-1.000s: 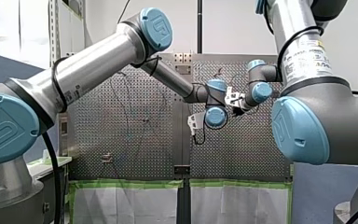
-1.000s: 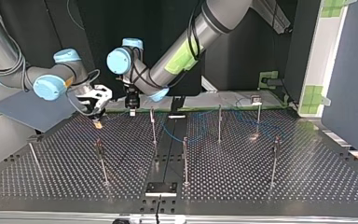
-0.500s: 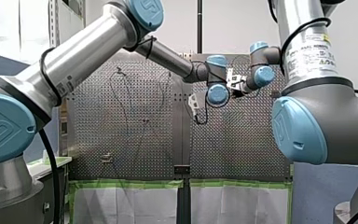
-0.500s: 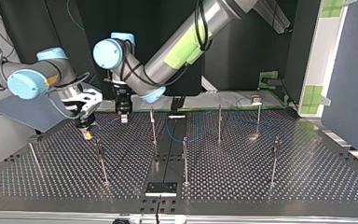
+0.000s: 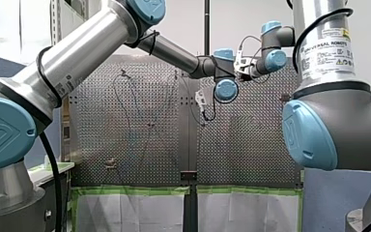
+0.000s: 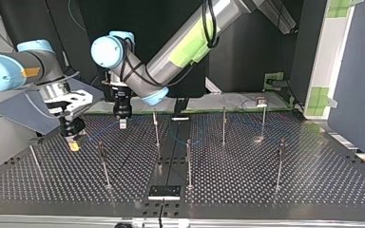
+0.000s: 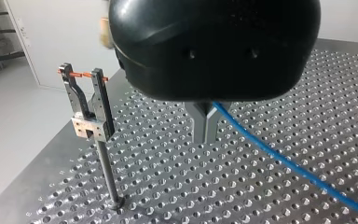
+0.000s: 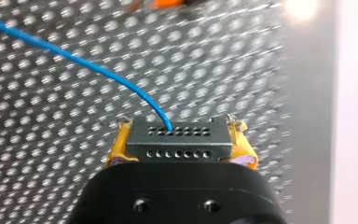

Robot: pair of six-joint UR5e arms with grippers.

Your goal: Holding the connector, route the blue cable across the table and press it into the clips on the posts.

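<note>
My right end effector clamps the connector; my left end effector is closed around the blue cable above the desk. The nearest clip stands empty, so routing looks barely begun.

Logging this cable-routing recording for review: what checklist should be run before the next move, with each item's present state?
1. Connector seated between the right gripper yellow pads: ok.
2. Blue cable joined to the connector: ok.
3. Left gripper closed, with the cable running out from its fingers: ok.
4. Clip on the post beside the left gripper is empty, ready to take the cable: ok.
5. The two grippers are apart in the top view: ok.
6. Cable seated in the clips farther across the table: cannot tell, too faint.
</note>
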